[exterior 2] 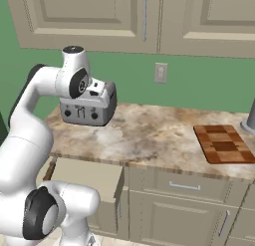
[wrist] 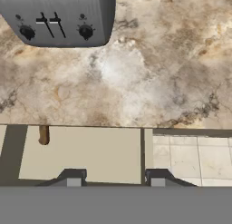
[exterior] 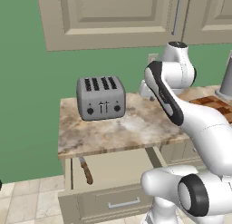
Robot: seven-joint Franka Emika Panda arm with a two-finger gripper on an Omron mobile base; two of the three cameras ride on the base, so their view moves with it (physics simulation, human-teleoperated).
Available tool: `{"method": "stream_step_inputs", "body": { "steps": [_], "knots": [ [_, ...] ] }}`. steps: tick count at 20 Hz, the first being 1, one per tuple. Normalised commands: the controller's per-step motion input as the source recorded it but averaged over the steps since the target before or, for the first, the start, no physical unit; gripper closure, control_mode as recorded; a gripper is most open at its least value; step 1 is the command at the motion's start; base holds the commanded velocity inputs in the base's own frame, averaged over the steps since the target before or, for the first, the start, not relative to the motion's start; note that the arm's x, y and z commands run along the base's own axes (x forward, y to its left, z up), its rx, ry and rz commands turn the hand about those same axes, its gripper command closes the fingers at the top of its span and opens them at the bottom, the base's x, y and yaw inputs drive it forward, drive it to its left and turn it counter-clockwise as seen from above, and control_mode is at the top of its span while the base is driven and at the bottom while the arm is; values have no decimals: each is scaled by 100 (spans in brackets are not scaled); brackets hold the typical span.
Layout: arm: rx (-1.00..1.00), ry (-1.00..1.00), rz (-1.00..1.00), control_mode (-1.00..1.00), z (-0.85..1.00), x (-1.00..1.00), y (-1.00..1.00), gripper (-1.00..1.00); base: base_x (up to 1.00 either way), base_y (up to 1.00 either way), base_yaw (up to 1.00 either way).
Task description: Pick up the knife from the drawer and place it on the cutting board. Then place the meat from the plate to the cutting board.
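Knife (exterior: 85,169) lies in the pulled-out drawer (exterior: 118,167) under the desk (exterior: 113,130) edge, its brown handle showing, while the end effector (wrist: 112,178) hovers above with tips apart on nothing, toaster (exterior: 100,97) behind, board (exterior 2: 225,143) well off.

We see knife (exterior: 85,170) in open drawer (exterior: 113,166) below counter (exterior: 113,132); toaster (exterior: 100,97) on top, cutting board (exterior 2: 225,143) far right.

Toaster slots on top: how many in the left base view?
4, side by side across the top of the toaster, which stands at the back left of the counter. None look hidden.
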Motion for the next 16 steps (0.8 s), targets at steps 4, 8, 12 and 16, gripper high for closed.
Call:
{"method": "stream_step_inputs", "body": {
  "steps": [4, 8, 12, 16],
  "knots": [
    [0, -10, 0, -100, 0, -26, 12, -100, 0, 0, 0],
    [0, -4, 0, -100, -6, -58, 6, -100, 0, 0, 0],
    [0, 0, 0, -100, -7, -53, 0, -100, 0, 0, 0],
    [0, 0, 0, -100, -10, -42, 10, -100, 0, 0, 0]
  ]
}}
